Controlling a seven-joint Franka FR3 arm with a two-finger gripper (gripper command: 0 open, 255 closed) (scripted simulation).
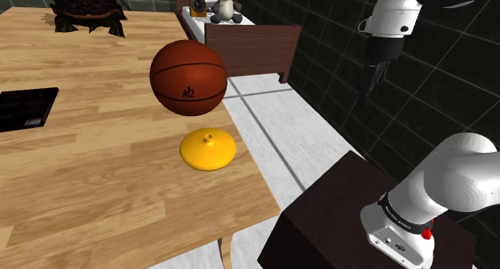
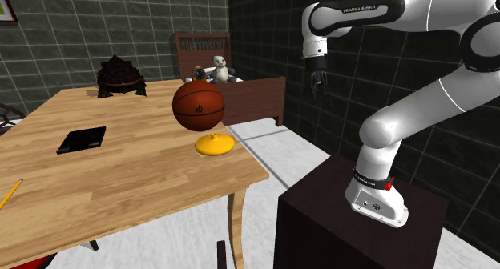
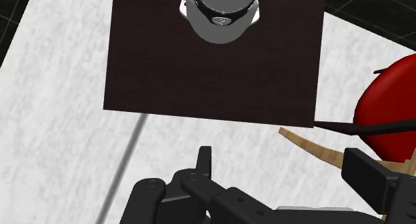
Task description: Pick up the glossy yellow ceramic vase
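The yellow vase (image 1: 208, 149) (image 2: 215, 144) looks like a low, flat, glossy disc with a small knob on top. It lies on the wooden table (image 1: 96, 195) (image 2: 120, 171) near the edge that faces the stand. My black gripper (image 1: 375, 83) (image 2: 318, 85) hangs high in the air, pointing down over the white floor beside the stand, well away from the vase and off the table. In the wrist view my gripper (image 3: 283, 164) has its fingers apart with nothing between them, and below it lie the floor and the stand's dark top.
A brown basketball (image 1: 188, 77) (image 2: 198, 106) sits just behind the vase. Farther back on the table are a dark turtle figure (image 1: 86, 10) and a black tablet (image 1: 24, 107). A bed with a teddy bear (image 1: 227, 5) stands beyond. A red chair (image 3: 390, 103) is near the stand (image 1: 352, 219).
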